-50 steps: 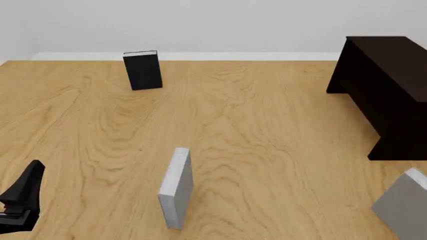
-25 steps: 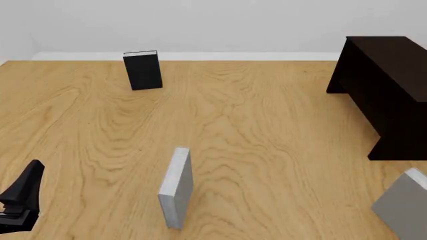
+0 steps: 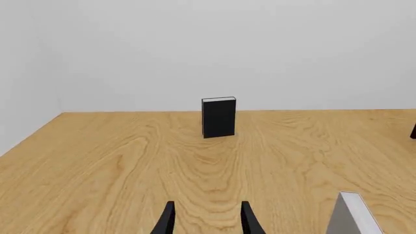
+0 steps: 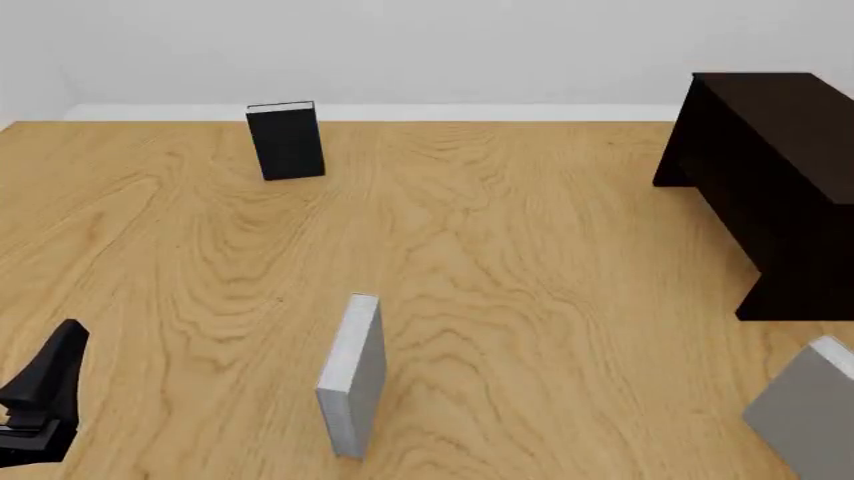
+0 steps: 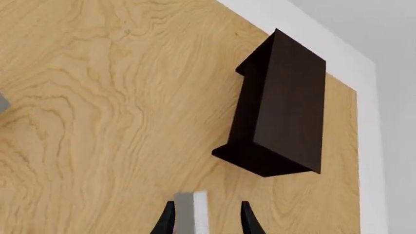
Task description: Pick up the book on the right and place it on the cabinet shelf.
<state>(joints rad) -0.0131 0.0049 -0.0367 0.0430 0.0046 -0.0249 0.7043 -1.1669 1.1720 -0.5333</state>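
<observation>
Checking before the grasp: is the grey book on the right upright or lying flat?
Upright: the grey book stands on the table, white page edge uppermost.

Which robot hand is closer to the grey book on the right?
Right. The right gripper hangs directly above the grey book, fingers apart on either side of it. The left gripper sits across the table, near its left edge.

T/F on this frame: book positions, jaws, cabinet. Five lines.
1. The black book stands upright at the far left. True.
2. The grey book is on the cabinet. False: it stands on the table, near right.
3. The left gripper holds a book. False: its jaws are open, empty.
4. The silver book stands between the other two. True.
5. The right gripper has its jaws either side of the grey book. True.
</observation>
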